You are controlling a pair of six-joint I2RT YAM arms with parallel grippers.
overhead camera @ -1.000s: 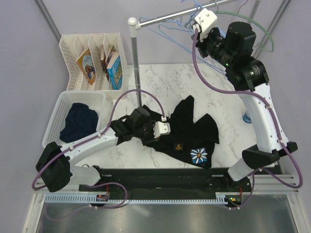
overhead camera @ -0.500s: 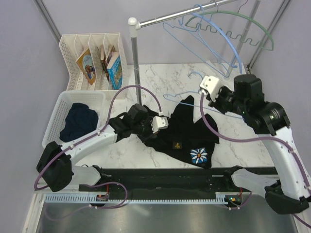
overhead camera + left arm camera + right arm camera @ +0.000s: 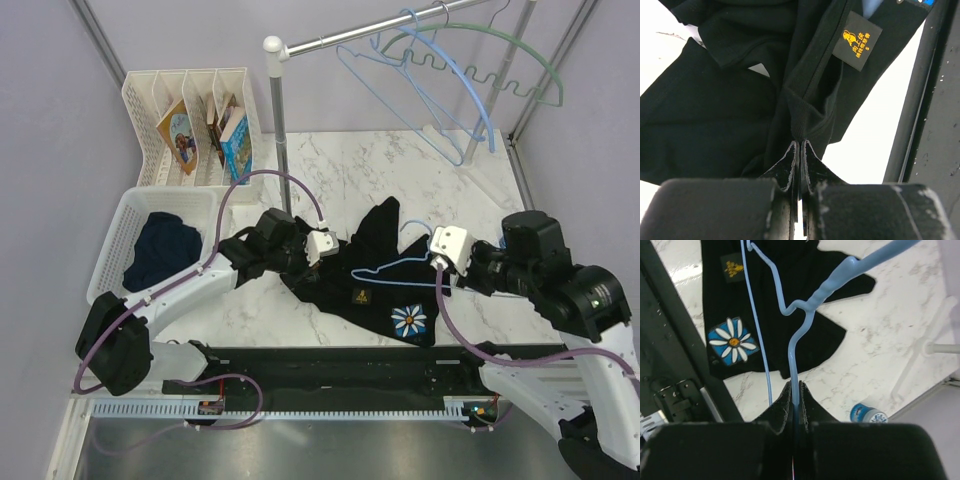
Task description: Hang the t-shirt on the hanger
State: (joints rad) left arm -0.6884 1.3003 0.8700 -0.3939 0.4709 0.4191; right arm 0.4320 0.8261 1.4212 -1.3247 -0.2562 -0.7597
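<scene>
Top external view: the t-shirt (image 3: 375, 240) lies crumpled on the marble table (image 3: 330, 160) between my arms. My left gripper (image 3: 800, 145) is clamped on a fold of its fabric. My right gripper (image 3: 795, 387) is clamped on the hanger (image 3: 792, 360), which extends over the shirt.

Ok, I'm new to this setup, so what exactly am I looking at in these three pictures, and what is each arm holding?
Two robot arms stand at the near edge of the table. The wide picture looks down from above; the other two come from cameras on each wrist. A black t-shirt lies crumpled on the marble. The left gripper is pinched shut on a fold of it. The right gripper is shut on a thin blue hanger, held over the shirt. A basket and book rack sit at left.
</scene>
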